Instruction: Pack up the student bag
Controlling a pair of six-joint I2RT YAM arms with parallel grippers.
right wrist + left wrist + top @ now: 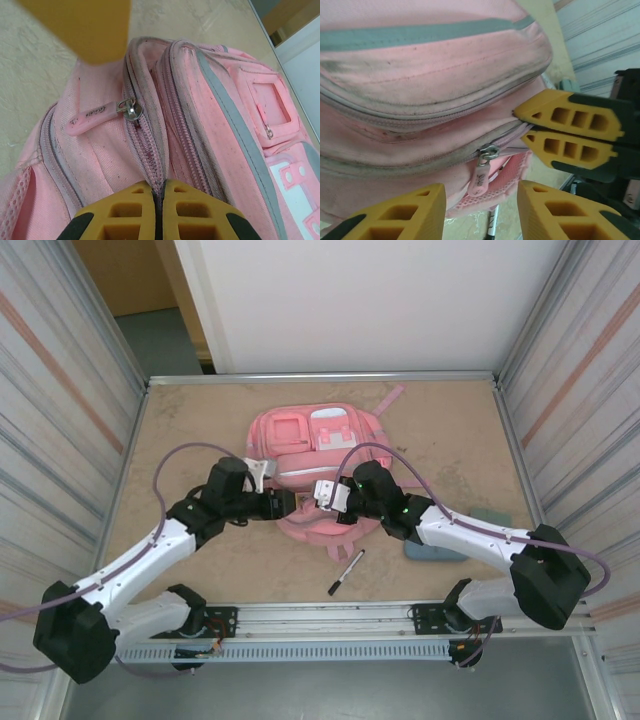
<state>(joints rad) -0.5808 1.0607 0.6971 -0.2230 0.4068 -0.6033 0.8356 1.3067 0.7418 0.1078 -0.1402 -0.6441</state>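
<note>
Bag [310,435] lies flat mid-table, toward the far side, front pockets and white patch [333,425] facing up. Straps trail off at the far right corner and at the near edge. Fabric is scuffed grey along the seams.

Both arms reach in from the near edge and meet over the bag's near end, grippers almost tip to tip.

Right gripper [158,189]: jaws pressed together, clamped on the bag's fabric at the zip line. The seam runs straight in between the yellow pads. From the left wrist camera the same two pads appear closed flat on each other at the edge of the zip.

Left gripper [480,195]: jaws stand apart with nothing pinched. Zip pull [92,116] hangs in line with the gap, just beyond the tips, not touching either pad. Its pink tab lies loose on the fabric, slider seated on the zip track. I cannot tell whether the track between slider and right gripper is closed or parted.

Pen [346,572] lies on the table [200,430], near the bag's near end, angled, clear of both arms. A grey-blue pouch [432,550] sits partly under the right forearm, apart from the bag.
</note>
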